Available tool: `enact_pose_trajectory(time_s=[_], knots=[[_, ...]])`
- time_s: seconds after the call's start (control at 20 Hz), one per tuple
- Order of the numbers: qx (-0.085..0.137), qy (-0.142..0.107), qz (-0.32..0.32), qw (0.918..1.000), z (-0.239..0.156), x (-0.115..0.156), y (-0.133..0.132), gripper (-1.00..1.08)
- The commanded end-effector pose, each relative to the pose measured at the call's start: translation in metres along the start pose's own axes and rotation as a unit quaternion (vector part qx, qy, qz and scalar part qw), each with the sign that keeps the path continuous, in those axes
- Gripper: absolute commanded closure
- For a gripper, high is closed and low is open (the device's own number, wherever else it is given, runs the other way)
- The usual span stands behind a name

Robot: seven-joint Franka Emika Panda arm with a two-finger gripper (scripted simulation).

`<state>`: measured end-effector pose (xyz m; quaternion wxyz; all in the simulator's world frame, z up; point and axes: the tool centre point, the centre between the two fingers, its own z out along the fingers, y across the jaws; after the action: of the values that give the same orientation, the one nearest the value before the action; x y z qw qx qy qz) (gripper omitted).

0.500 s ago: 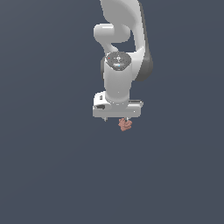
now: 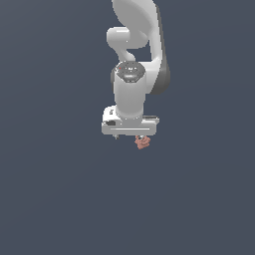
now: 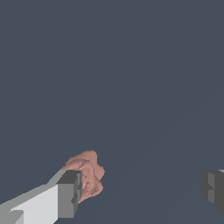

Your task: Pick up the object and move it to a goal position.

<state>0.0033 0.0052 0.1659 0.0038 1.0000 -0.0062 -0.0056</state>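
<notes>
The object (image 2: 143, 143) is a small lumpy salmon-pink blob lying on the dark floor, just under the white gripper (image 2: 129, 136) toward the exterior view's right. In the wrist view the object (image 3: 87, 175) sits right against one finger (image 3: 68, 194), which covers part of it. The other finger (image 3: 213, 189) stands far off across a wide gap. The gripper (image 3: 141, 192) is open and holds nothing.
Only the plain dark blue-grey floor (image 2: 55, 189) shows around the arm. The white arm (image 2: 132, 60) rises above the gripper in the exterior view.
The arm has sunk slightly toward the floor. The object lies where it was.
</notes>
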Motion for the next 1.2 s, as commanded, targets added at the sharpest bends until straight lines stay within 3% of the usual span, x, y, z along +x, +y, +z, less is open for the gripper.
enact_pose_trajectory(time_s=[0.0, 0.35, 0.65, 1.15], knots=[[-0.002, 0.0, 0.001, 1.0, 0.001, 0.001, 0.003, -0.92], [-0.001, 0.001, -0.016, 0.9999, 0.007, -0.004, -0.004, -0.92], [-0.001, 0.002, -0.07, 0.9976, 0.027, -0.018, -0.023, -0.92], [0.002, 0.005, -0.19, 0.9817, 0.066, -0.057, -0.064, -0.92]])
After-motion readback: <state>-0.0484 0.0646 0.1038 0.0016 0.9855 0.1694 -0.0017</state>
